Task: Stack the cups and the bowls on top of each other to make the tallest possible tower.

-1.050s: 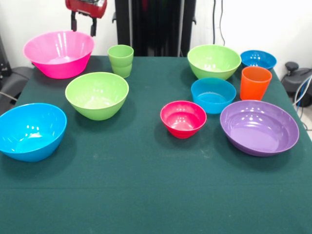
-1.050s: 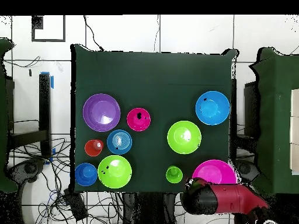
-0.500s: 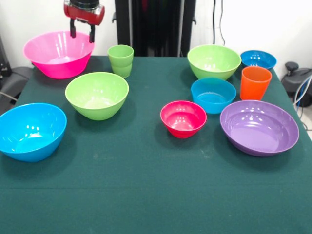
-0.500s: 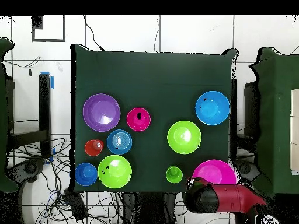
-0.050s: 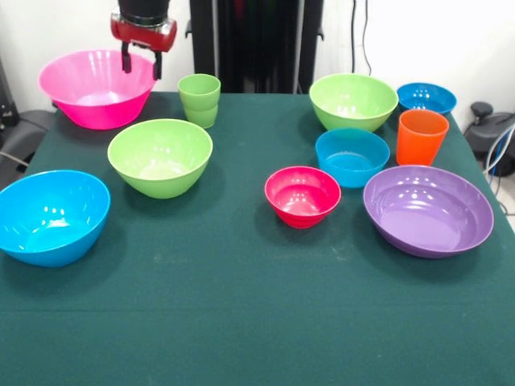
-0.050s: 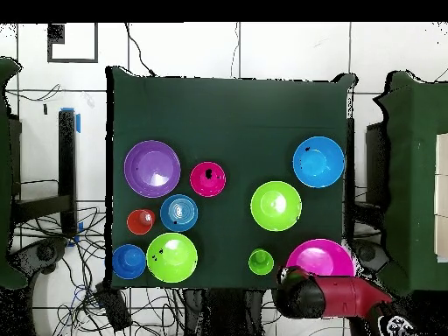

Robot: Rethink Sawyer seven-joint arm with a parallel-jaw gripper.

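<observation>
My gripper (image 5: 141,67) hangs open at the right rim of the big pink bowl (image 5: 92,87), its two dark fingers straddling the rim; from above, the red wrist (image 6: 306,293) covers that bowl's (image 6: 322,255) near edge. The light green cup (image 5: 199,100) stands just right of it. A lime bowl (image 5: 160,157) and a large blue bowl (image 5: 50,215) sit at the front left. On the right are a second lime bowl (image 5: 353,100), a mid blue bowl (image 5: 352,156), a small blue bowl (image 5: 426,98), the orange cup (image 5: 421,136), the small red-pink bowl (image 5: 302,195) and the shallow purple bowl (image 5: 427,209).
The green tablecloth (image 5: 257,322) covers the whole table, with open cloth along the front. Dark equipment stands beyond the table's left and right edges, and cables lie on the floor (image 6: 61,254) beside it.
The gripper has come down to level with the pink bowl's right rim. Every cup and bowl has stayed in place.
</observation>
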